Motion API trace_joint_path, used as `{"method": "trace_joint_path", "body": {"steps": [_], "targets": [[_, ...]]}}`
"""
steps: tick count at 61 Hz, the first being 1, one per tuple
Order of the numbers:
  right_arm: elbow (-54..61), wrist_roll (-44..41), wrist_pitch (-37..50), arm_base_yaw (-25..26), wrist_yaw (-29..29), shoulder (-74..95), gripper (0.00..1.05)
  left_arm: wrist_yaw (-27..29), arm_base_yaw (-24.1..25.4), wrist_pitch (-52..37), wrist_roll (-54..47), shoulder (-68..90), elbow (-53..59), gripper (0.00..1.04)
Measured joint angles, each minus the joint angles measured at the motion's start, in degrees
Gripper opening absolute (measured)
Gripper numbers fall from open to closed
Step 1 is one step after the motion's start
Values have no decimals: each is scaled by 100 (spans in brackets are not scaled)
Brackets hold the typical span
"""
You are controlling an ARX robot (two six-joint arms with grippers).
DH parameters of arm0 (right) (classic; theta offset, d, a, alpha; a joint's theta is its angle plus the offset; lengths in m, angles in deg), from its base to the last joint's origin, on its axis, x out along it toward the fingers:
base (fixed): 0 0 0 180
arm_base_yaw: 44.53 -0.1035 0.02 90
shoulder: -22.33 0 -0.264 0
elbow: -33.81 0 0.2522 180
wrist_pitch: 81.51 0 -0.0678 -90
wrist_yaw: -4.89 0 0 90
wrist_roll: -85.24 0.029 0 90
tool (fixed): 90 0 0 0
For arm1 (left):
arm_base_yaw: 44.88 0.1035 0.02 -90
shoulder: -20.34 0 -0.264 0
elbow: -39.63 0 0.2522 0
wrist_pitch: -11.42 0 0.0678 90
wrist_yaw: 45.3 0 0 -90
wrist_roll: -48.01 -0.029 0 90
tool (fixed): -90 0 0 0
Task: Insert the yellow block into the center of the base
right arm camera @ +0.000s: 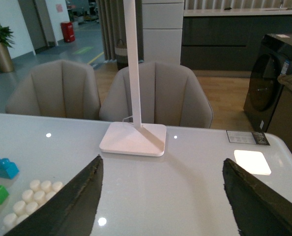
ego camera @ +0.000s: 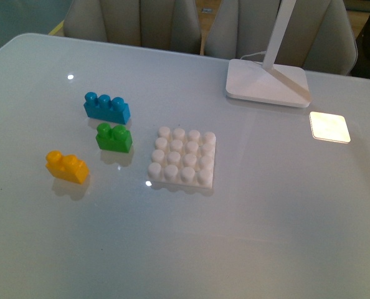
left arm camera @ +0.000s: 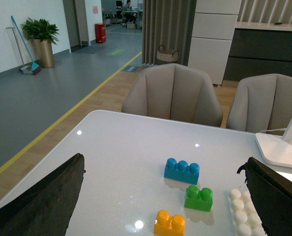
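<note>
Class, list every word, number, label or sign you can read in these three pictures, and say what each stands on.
Nothing can be read in any view.
The label on the table: print too small to read.
The wall poster: blurred, unreadable.
The yellow block and the base: no markings visible.

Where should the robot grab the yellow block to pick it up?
Probably by its two long flat sides, below the bumps, coming straight down from above. The yellow block sits upright on the table with its round bumps on top, and it stands apart from the green brick, so there looks to be room on both sides.
</note>
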Motion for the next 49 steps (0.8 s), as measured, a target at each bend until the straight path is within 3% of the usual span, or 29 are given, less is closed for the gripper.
{"method": "trace_joint_path", "body": {"steps": [8, 32, 35, 39, 49], "targets": [[0, 0, 0, 0, 2, 0, 97, 0, 0, 0, 2, 0, 0, 97], [0, 0, 0, 0, 0, 0, 96, 0, 0, 0, 0, 0, 0, 97], [0, 0, 0, 0, 9, 0, 96, -741, 149, 584, 350, 313, -210, 97], [0, 0, 0, -2, -9, -2, 96, -1311, 149, 793, 780, 1073, -400, 97], [0, 0, 0, -2, -4, -7, 96, -1191, -243, -1001, 1416, 3407, -396, 97]]}}
